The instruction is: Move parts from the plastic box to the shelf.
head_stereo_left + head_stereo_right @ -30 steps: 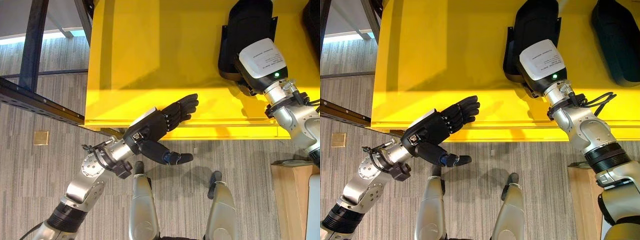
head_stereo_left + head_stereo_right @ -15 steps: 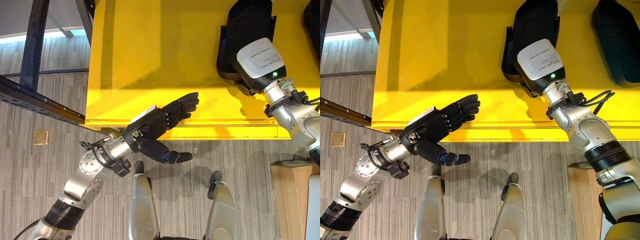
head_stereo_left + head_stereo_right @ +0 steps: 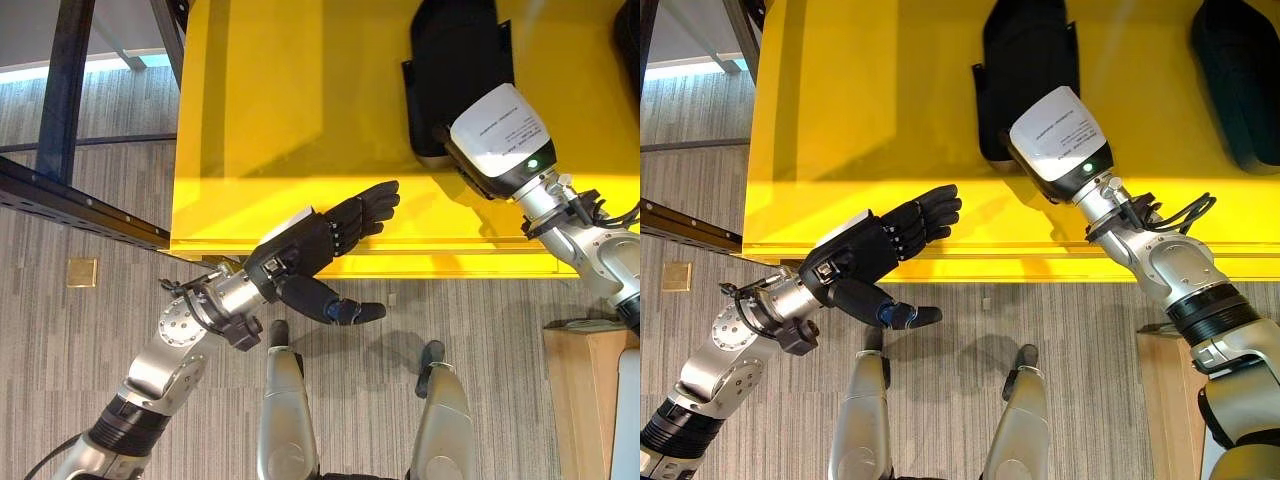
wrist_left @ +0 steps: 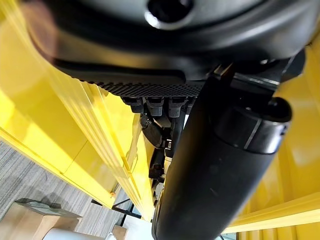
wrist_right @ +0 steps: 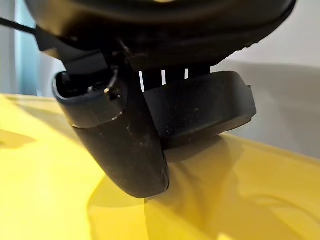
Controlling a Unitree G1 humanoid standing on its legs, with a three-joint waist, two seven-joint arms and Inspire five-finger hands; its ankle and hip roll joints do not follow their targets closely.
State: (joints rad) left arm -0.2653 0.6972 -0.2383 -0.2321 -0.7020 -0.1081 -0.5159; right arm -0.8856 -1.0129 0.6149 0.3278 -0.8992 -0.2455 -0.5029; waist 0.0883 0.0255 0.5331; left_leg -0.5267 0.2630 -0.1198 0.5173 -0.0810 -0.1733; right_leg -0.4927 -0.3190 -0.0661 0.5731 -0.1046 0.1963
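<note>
Yellow box [image 3: 300, 110], grey striped floor [image 3: 90, 330]; black part [image 3: 1025, 70]

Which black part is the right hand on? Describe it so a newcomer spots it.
Start at the big yellow surface. Two black parts lie at its far side; the one meant is the long black part nearer the middle, under the right hand. The other black part lies untouched by the right edge.

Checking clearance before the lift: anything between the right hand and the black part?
Nothing visible. The right hand is already at the black part on the yellow surface; its wrist view shows fingers against the part.
</note>
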